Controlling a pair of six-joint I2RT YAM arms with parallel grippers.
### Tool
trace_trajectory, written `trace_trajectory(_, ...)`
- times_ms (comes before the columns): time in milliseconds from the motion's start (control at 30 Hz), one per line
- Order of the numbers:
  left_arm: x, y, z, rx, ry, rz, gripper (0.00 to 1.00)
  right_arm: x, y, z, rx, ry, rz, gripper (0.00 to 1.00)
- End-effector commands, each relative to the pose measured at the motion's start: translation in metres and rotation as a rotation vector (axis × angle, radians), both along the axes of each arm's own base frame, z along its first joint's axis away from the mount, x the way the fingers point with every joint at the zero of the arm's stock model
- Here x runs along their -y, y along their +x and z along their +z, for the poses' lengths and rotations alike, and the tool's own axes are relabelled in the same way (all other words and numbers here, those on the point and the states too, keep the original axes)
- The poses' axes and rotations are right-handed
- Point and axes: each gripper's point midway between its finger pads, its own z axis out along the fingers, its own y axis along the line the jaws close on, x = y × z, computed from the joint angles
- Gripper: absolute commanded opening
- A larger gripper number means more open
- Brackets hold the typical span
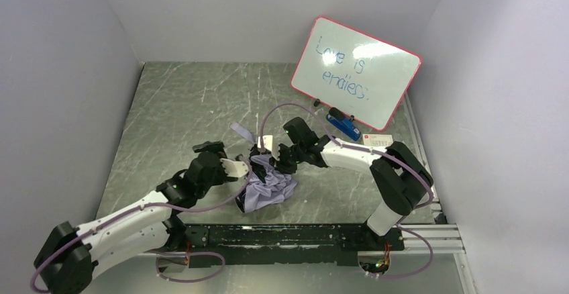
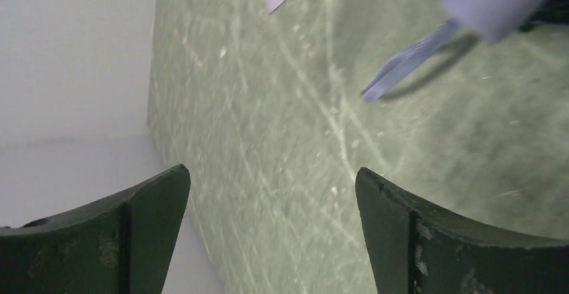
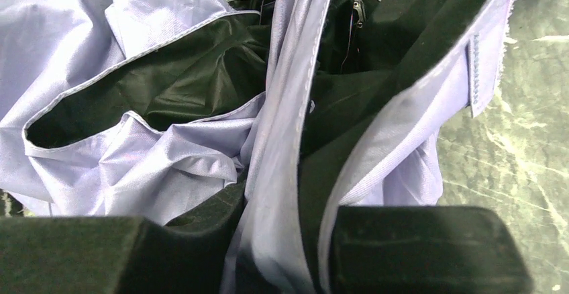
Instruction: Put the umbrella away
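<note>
The left fingers [image 2: 134,240] stand spread wide and hold nothing, with only bare table [image 2: 268,139] in the gap. The right fingers [image 3: 416,247] pinch a fold of the umbrella [image 3: 168,166], lavender fabric squeezed between them. The umbrella lies crumpled on the table under the right fingers, clear of the left ones.
</note>
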Motion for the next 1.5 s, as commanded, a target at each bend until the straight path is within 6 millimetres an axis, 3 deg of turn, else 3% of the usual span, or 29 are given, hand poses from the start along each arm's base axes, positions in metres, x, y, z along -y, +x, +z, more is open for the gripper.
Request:
trace_trajectory(0,-0.031,0.005,0.015,0.036,-0.092,0.173,0.97,0.032,0.015,-0.034,0.133,-0.174,-0.045,0.22)
trace_trajectory(267,-0.040,0.033,0.049,0.062,-0.285,0.301,0.97,0.025,0.004,-0.020,0.302,-0.153,-0.044,0.23)
trace_trajectory(467,-0.030,0.043,0.056,0.009,-0.307,0.289,0.97,0.028,0.019,-0.011,0.560,-0.188,-0.155,0.24)
trace_trajectory(633,-0.019,0.048,0.060,-0.079,-0.345,0.260,0.80,0.033,0.035,-0.007,0.728,-0.257,-0.199,0.19)
trace_trajectory(900,0.001,0.064,0.073,-0.196,-0.419,0.209,0.74,0.031,0.044,0.022,1.024,-0.270,-0.223,0.16)
trace_trajectory(1067,0.013,0.066,0.064,-0.299,-0.411,0.174,0.68,0.011,0.014,0.011,0.929,-0.215,-0.119,0.17)
trace_trajectory(1200,0.016,0.062,0.048,-0.377,-0.381,0.174,0.66,-0.002,-0.012,0.018,0.776,-0.133,-0.085,0.21)
trace_trajectory(1333,0.016,0.061,0.044,-0.385,-0.384,0.172,0.67,-0.007,-0.031,0.024,0.651,-0.087,-0.059,0.34)
trace_trajectory(1467,0.017,0.062,0.045,-0.379,-0.395,0.174,0.67,-0.008,-0.047,0.018,0.534,-0.098,-0.028,0.57)
